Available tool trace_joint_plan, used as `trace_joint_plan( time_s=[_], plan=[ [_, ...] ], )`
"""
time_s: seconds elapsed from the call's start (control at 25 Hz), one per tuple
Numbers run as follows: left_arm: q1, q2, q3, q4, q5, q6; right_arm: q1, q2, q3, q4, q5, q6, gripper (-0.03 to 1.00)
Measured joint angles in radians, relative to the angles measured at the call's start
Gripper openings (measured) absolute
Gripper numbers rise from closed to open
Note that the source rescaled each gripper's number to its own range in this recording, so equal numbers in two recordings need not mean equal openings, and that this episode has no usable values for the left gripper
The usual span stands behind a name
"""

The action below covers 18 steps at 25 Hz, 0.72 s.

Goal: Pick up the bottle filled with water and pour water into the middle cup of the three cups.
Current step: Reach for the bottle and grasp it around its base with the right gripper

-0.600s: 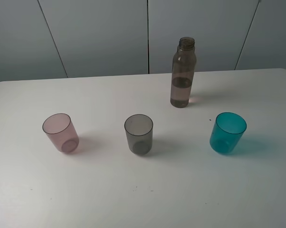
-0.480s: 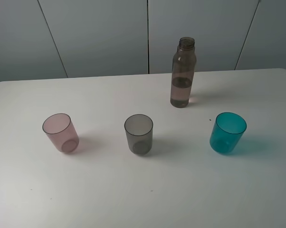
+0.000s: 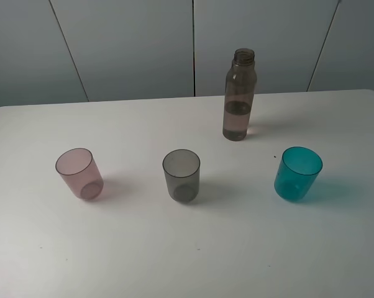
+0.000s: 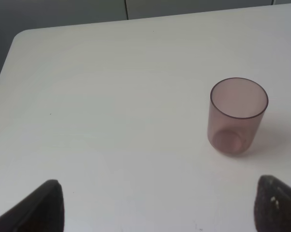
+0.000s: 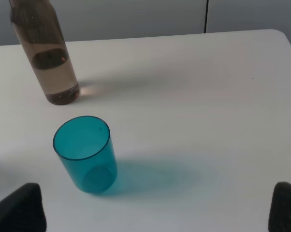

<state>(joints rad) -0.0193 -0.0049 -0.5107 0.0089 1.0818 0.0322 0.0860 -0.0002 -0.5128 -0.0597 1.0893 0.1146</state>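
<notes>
The smoky brown-grey bottle [image 3: 239,96] stands upright at the back of the white table [image 3: 187,248], partly filled with water; it also shows in the right wrist view [image 5: 45,55]. Three cups stand in a row: pink [image 3: 79,173], smoky grey middle cup [image 3: 181,175], teal [image 3: 297,173]. No gripper shows in the exterior view. In the left wrist view the left gripper [image 4: 157,208] is open, fingertips wide apart, short of the pink cup [image 4: 237,116]. In the right wrist view the right gripper [image 5: 150,208] is open, short of the teal cup [image 5: 85,153].
Grey wall panels [image 3: 131,43] rise behind the table's far edge. The table's rounded back corners show on the left [image 4: 20,36] and on the right [image 5: 281,34].
</notes>
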Motion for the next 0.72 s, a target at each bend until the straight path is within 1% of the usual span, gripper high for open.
trace_joint_plan(
  time_s=[0.72],
  plan=[
    [0.0,0.0,0.0,0.0,0.0,0.002,0.0,0.0,0.0,0.0,0.0,0.0,1.0]
  ],
)
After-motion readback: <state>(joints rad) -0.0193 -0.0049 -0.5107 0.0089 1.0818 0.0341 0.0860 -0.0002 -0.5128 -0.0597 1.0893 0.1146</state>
